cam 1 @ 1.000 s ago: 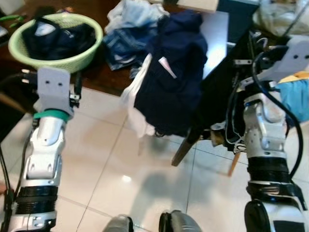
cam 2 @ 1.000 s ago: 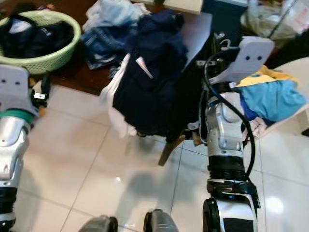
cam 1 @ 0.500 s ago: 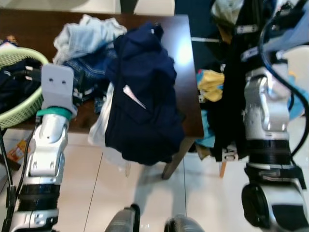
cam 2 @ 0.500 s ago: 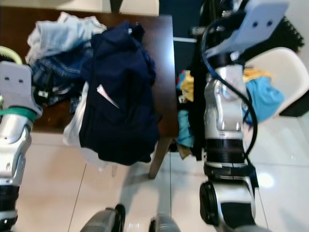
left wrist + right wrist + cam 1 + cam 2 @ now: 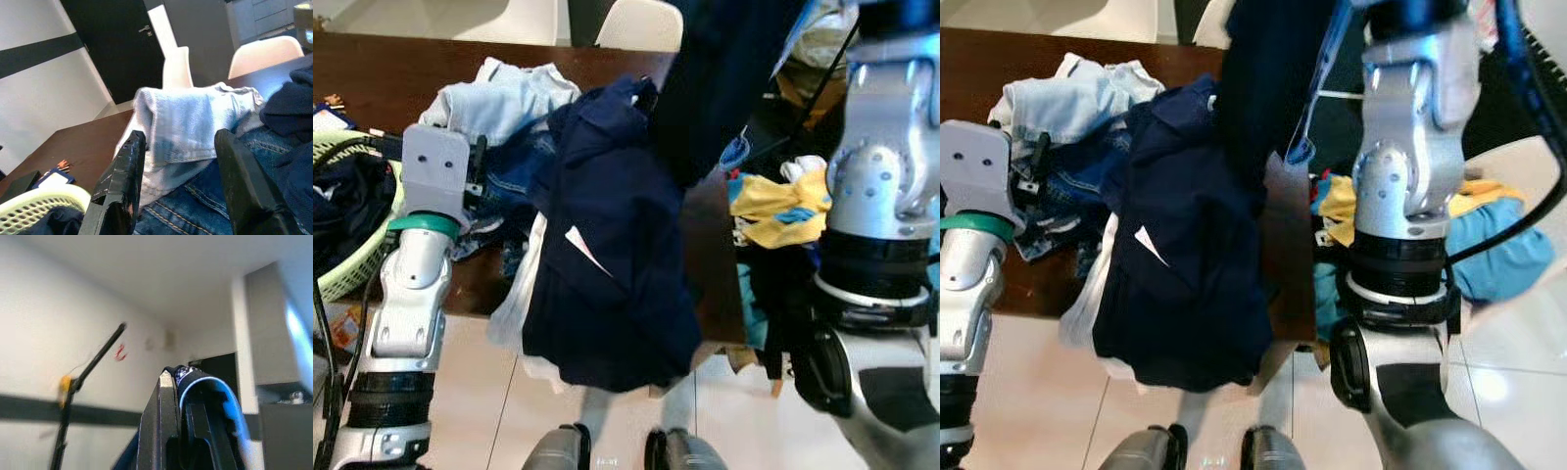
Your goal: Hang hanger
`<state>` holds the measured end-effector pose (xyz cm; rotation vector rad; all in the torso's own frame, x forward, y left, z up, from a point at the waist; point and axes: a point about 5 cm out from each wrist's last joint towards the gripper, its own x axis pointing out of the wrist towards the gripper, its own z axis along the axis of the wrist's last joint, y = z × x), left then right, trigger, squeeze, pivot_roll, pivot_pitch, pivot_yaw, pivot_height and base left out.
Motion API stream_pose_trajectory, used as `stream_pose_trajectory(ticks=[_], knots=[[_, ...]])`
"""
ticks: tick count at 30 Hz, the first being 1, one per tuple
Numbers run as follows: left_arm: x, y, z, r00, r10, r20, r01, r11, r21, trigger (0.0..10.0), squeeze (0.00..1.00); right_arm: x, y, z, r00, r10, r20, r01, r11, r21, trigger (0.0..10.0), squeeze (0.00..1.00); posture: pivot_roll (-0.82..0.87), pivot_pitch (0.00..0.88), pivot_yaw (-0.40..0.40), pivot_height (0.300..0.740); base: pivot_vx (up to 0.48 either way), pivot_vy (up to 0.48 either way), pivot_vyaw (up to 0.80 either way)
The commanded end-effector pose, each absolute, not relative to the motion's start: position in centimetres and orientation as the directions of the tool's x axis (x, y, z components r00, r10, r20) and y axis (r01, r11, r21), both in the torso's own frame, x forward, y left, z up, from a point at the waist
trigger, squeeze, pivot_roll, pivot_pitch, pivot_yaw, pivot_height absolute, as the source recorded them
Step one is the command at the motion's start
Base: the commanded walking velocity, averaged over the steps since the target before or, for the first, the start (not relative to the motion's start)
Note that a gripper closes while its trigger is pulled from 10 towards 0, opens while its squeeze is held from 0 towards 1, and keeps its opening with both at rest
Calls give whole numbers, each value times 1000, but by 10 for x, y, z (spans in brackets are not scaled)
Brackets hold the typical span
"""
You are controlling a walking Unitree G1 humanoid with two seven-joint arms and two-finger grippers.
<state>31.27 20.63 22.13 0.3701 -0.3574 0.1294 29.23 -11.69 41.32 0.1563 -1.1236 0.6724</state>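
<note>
Right tool [image 5: 183, 426] clamps the blue hanger [image 5: 230, 406] (raised); left tool [image 5: 178, 191] gapes empty.

heaped clothes [image 5: 597, 245] cover the table's [image 5: 372, 78] near right part; its far left stays bare. a green basket [image 5: 357, 264] blocks the left edge, white chairs [image 5: 641, 24] behind.

Dark wooden desk [image 5: 372, 78] before me, bearing a green basket [image 5: 352, 274], pale denim [image 5: 499, 93], jeans [image 5: 514, 171], and a navy garment [image 5: 607, 264] draped, apparently, over its edge.
</note>
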Motion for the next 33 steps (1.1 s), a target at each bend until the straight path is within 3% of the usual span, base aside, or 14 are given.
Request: stream_pose_trajectory(ticks=[1, 4, 8, 10, 13, 14, 15, 20, 23, 25, 28, 29, 32, 33], knots=[[309, 201, 217, 935, 26, 354, -160, 921, 356, 10000, 0, 304, -104, 389, 327, 531, 782, -571, 770, -285, 10000, 0, 49, 85, 49, 740, 0, 0, 0], [303, 196, 214, 938, -4, 347, -132, 921, 365, 10000, 0, 331, -85, 330, 504, 646, 573, -516, 758, -400, 10000, 0, 48, 97, 42, 740, 0, 0, 0], [298, 193, 214, 937, -24, 349, -116, 920, 375, 10000, 0, 341, -82, 302, 597, 655, 464, -499, 755, -425, 10000, 0, 45, 104, 41, 740, 0, 0, 0], [286, 185, 222, 917, -53, 395, -117, 911, 394, 10000, 0, 365, -92, 269, 793, 532, 297, -364, 804, -470, 10000, 0, 51, 116, 32, 740, 0, 0, 0], [280, 181, 226, 909, -66, 412, -117, 908, 402, 10000, 0, 371, -101, 258, 848, 465, 253, -309, 823, -477, 10000, 0, 57, 120, 30, 740, 0, 0, 0], [276, 177, 226, 906, -69, 417, -113, 911, 398, 10000, 0, 375, -108, 252, 873, 429, 231, -276, 826, -492, 10000, 871, 60, 124, 27, 740, 0, 0, 0], [274, 175, 226, 907, -69, 416, -110, 913, 392, 10000, 0, 375, -111, 251, 871, 439, 222, -287, 820, -496, 10000, 1000, 61, 126, 26, 740, 0, 0, 0], [275, 170, 220, 914, -73, 398, -95, 917, 388, 10000, 0, 366, -116, 228, 791, 612, -6, -498, 638, -587, 10000, 1000, 52, 131, 24, 740, 0, 0, 0], [276, 170, 221, 914, -76, 398, -93, 917, 388, 10000, 0, 364, -121, 226, 771, 636, -25, -549, 644, -533, 10000, 1000, 52, 131, 24, 740, 0, 0, 0], [277, 169, 221, 915, -77, 396, -90, 918, 386, 10000, 0, 357, -133, 236, 717, 692, 87, -656, 711, -252, 10000, 1000, 47, 134, 25, 740, 0, 0, 0], [276, 169, 222, 916, -77, 394, -89, 918, 386, 10000, 0, 351, -140, 244, 677, 713, 182, -711, 698, -92, 10000, 1000, 47, 134, 25, 740, 0, 0, 0], [276, 170, 221, 917, -76, 391, -87, 919, 385, 10000, 0, 343, -150, 249, 640, 706, 305, -757, 647, 90, 10000, 188, 46, 140, 28, 740, 0, 0, 0], [276, 170, 221, 917, -76, 391, -87, 919, 385, 10000, 0, 343, -150, 249, 640, 706, 305, -757, 647, 90, 10000, 188, 46, 140, 28, 740, 0, 0, 0], [275, 170, 222, 919, -75, 387, -87, 920, 383, 10000, 0, 336, -157, 251, 617, 687, 384, -781, 595, 190, 10000, 0, 44, 142, 29, 740, 0, 0, 0]])
